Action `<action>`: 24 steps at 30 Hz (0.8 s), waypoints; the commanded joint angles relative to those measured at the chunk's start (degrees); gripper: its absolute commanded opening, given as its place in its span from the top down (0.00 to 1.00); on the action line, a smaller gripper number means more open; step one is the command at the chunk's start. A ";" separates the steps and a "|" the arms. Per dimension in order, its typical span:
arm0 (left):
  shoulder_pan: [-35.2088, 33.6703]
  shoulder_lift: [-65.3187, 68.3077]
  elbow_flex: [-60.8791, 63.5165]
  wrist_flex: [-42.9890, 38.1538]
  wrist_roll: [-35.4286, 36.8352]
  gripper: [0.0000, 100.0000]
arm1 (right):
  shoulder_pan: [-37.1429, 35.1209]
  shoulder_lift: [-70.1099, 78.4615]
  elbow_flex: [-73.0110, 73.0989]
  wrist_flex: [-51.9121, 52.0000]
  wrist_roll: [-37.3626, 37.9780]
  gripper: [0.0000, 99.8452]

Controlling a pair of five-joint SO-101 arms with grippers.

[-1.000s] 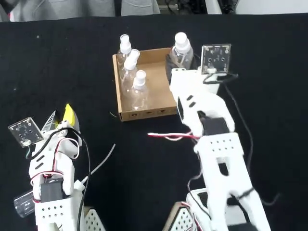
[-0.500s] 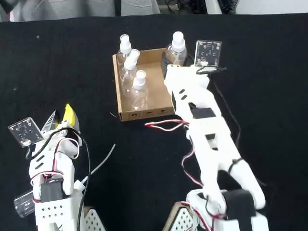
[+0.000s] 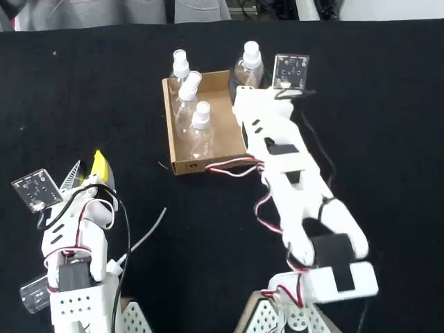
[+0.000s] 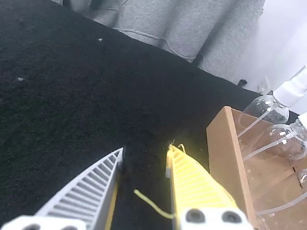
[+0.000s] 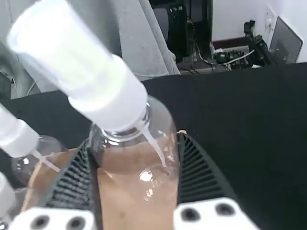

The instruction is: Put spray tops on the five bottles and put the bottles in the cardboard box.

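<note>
High view.
- Right gripper: clamped on the held bottle. The bottle is upright between the fingers, its spray top fitted. It sits at the far right corner of the cardboard box.
- Three bottles: all capped and inside the box, along its left side, across the box floor from your right gripper.
- Left gripper: well apart from the box, fingers spread, nothing between them.
- Clear cylinder: lies beside the left arm's base, behind that gripper. You cannot tell whether it is the fifth bottle.

Left wrist view.
- Left gripper: the grey and yellow fingers are parted and empty over the black table.
- Cardboard box: its wall stands just off the yellow finger's outer side, with capped bottles beyond it.

Right wrist view.
- Right gripper: both ribbed fingers press the held bottle at its shoulders.
- Spray top: juts out past the fingertips.
- Box floor: shows brown through the bottle, and another capped bottle sits off one finger's side.

Tally, as a judgement.
- Four tops look fitted and three bottles are boxed.
- The fourth bottle looks ready for you to lower and let go.
- A fifth bottle is left for you to cap and box.
</note>
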 commanded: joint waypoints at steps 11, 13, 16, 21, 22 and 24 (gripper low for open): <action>-0.40 -0.44 1.45 0.18 -0.53 0.86 | 1.41 12.00 -13.41 -1.93 -0.44 0.99; -0.40 -0.44 1.45 0.18 -0.53 0.86 | 1.41 13.85 -14.55 -1.93 -0.44 0.99; -0.40 -0.44 1.45 0.09 -0.53 0.86 | 1.32 16.48 -15.69 -1.93 -0.44 0.99; -0.40 -0.44 1.45 0.09 -0.53 0.86 | 1.41 19.65 -17.36 -1.93 -0.44 0.98; -0.40 -0.44 1.45 0.09 -0.53 0.86 | 1.49 20.09 -17.54 -1.93 -0.44 0.98; -0.40 -0.44 1.45 0.09 -0.53 0.86 | 1.58 20.97 -17.71 -1.93 -0.44 0.98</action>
